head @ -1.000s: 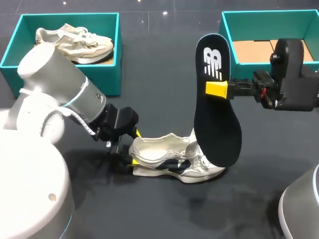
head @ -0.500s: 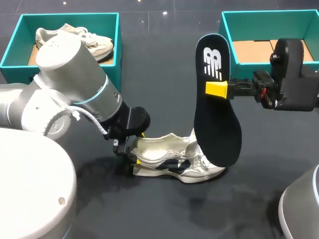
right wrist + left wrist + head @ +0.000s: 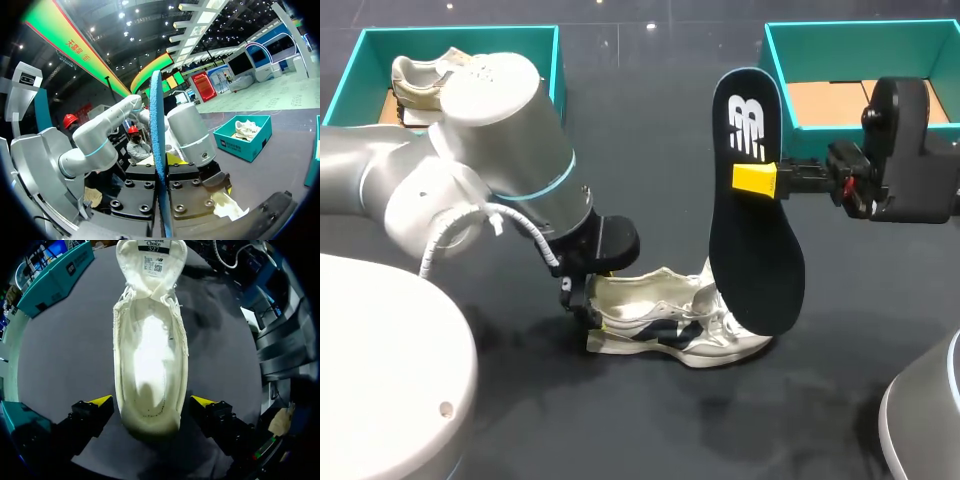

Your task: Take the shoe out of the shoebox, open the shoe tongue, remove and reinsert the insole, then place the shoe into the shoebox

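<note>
Pincer, right, head view: we have our right pincer (image 3: 757, 180) clamped on the dark insole (image 3: 756, 240), which stands upright, wider end down, at the toe end of the shoe (image 3: 665, 320).
Pincer, left, head view: our left pincer (image 3: 588, 300) sits at the shoe's heel, mostly hidden under the wrist.
Shoe, head view: it lies on the dark surface (image 3: 650, 130), between the shoebox (image 3: 775, 70) on the right and a box (image 3: 545, 110) with another shoe on the left.
Heel, left wrist view: our fingers (image 3: 100, 402) stand apart, one on each side of the heel, just beside it. The tongue is folded forward and the opening is wide.
Insole, right wrist view: we see it edge-on, pinched between both fingers.
Step in hand: we judge it to be reinserting the insole.
Doing it well: we should steady the heel with the left pincer. Then we lay the insole low and feed the wide end in under the tongue, centred between the side walls. The heel end seats last, or the insole may buckle.
</note>
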Motion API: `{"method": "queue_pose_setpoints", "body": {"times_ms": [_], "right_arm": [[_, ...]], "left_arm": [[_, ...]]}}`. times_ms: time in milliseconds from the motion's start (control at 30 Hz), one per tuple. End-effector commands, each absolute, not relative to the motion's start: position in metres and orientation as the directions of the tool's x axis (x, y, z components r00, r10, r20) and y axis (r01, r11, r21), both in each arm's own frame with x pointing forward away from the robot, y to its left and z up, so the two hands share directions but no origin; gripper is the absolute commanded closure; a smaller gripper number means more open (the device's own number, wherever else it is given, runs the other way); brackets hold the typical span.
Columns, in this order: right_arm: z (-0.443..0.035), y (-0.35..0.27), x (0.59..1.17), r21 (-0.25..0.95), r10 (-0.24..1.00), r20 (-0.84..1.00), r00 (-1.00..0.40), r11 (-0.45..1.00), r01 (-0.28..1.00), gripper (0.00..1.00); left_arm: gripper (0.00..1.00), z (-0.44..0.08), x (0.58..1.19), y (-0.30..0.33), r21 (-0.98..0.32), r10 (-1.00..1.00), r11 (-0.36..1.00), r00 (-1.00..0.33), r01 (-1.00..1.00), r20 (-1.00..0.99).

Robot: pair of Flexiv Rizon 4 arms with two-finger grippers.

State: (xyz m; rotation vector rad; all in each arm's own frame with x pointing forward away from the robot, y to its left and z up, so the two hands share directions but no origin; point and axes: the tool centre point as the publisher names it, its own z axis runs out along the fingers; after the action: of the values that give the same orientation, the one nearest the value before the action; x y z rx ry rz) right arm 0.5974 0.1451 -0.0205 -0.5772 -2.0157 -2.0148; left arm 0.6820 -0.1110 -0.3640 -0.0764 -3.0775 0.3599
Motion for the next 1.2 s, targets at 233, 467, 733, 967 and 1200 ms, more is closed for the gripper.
{"method": "queue_pose_setpoints", "body": {"times_ms": [233, 467, 733, 967, 1200], "right_arm": [[-0.022, 0.143, 0.589, 0.902, 0.123, 0.431, -0.894, -0.032, 0.431, 1.0], [-0.022, 0.143, 0.589, 0.902, 0.123, 0.431, -0.894, -0.032, 0.431, 1.0], [-0.022, 0.143, 0.589, 0.902, 0.123, 0.431, -0.894, -0.032, 0.431, 1.0], [-0.022, 0.143, 0.589, 0.902, 0.123, 0.431, -0.894, -0.032, 0.431, 1.0], [-0.022, 0.143, 0.589, 0.902, 0.123, 0.431, -0.894, -0.032, 0.431, 1.0]], "left_arm": [[0.0, -0.332, 0.679, -0.123, -0.22, 0.07, 0.973, -0.998, 0.07, -0.007], [0.0, -0.322, 0.693, -0.141, -0.228, 0.08, 0.97, -0.997, 0.083, -0.024], [0.0, -0.331, 0.714, -0.168, -0.227, 0.107, 0.968, -0.994, 0.11, -0.025], [0.0, -0.344, 0.718, -0.185, -0.211, 0.118, 0.97, -0.993, 0.12, -0.018], [0.0, -0.357, 0.725, -0.194, -0.199, 0.105, 0.974, -0.994, 0.104, -0.01]]}}
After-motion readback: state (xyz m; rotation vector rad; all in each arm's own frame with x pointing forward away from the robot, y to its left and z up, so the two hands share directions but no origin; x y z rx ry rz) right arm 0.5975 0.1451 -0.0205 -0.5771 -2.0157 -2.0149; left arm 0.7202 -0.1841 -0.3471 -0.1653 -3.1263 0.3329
